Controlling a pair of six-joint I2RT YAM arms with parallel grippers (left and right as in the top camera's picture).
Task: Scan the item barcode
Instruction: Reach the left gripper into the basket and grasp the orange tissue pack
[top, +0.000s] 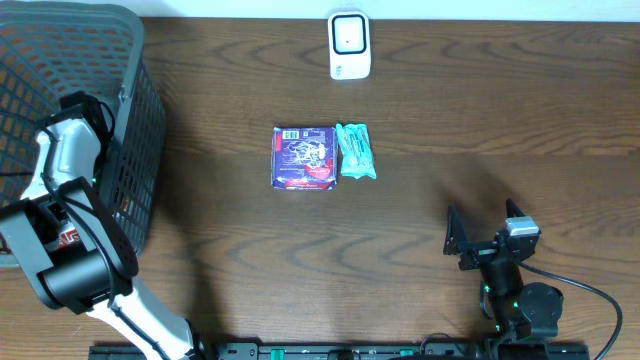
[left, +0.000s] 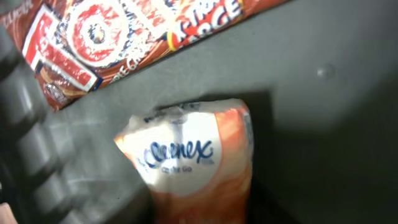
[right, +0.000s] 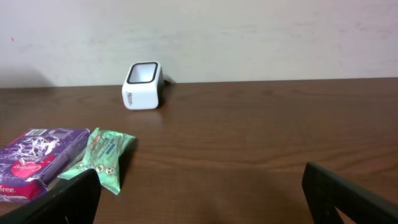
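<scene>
the kleenex pack (left: 193, 155) lies on the floor of the basket (top: 135, 70) at the surface's left edge, near a red snack packet (left: 124, 31), the left fingers (left: 28, 149) close over it, whether clamped i cannot tell, while the right fingers (right: 348, 196) stand wide apart over the right middle of the table.

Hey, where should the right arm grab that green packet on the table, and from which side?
Probably from above, closing on its two short ends. The green packet lies flat with one long edge right up against the purple pack, so a finger has no room there; both ends look free.
</scene>
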